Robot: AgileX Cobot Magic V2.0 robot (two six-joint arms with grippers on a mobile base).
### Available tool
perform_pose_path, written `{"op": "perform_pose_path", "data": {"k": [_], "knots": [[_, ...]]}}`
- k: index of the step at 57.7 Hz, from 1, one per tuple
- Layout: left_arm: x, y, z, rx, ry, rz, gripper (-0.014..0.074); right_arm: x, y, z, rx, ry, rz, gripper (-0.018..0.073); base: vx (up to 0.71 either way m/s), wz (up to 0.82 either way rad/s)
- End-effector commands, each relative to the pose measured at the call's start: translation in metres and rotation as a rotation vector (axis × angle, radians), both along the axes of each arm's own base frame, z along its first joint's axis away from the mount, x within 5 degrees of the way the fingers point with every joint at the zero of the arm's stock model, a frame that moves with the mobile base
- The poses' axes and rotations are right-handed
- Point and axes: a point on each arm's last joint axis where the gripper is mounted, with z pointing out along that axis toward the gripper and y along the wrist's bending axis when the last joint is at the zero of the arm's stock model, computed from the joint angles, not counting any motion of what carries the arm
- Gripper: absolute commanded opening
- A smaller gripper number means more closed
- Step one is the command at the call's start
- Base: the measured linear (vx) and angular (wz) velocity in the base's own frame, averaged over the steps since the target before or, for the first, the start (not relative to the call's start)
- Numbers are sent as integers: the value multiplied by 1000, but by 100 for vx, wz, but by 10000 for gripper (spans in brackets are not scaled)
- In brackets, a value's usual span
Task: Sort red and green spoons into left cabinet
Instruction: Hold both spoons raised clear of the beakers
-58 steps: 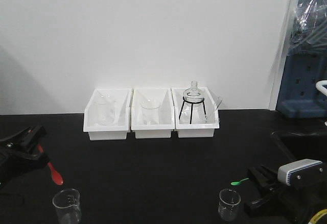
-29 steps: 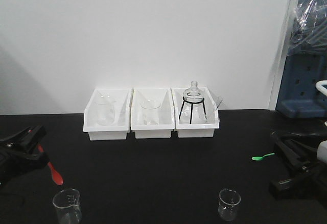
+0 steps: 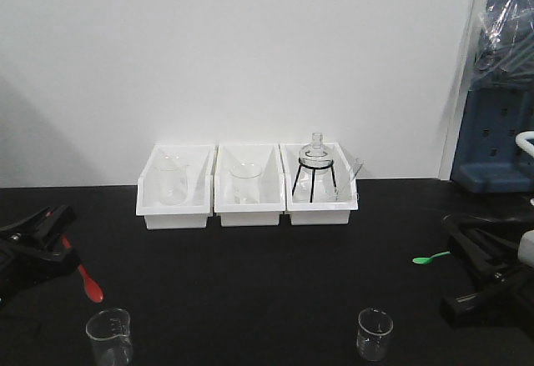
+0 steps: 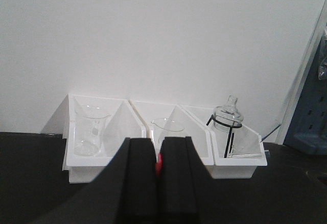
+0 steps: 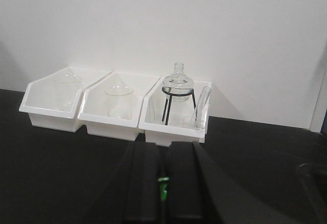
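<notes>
Left hand (image 4: 158, 150) clamps red spoon (image 3: 90, 285), right hand (image 5: 162, 150) green spoon (image 3: 430, 258), apparently; beakers (image 3: 375, 333) nearby.

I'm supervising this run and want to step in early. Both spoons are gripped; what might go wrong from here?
The red spoon hangs low from the left gripper, close to a small beaker; a swing might tip it. The green spoon sticks well out of the right gripper, pinched only by its thin handle, so it may slip or twist.
</notes>
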Motion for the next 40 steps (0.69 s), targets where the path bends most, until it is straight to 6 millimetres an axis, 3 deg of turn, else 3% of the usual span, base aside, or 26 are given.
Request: {"op": "perform_pose_path", "data": {"k": [1,40], "knots": [[-3,-1,25,-41,-132,-12,-6,-2,1,20,27,-113,14,-9,0,0],[-3,-1,25,-41,-132,-12,-6,-2,1,20,26,-114,14,-9,0,0]]}}
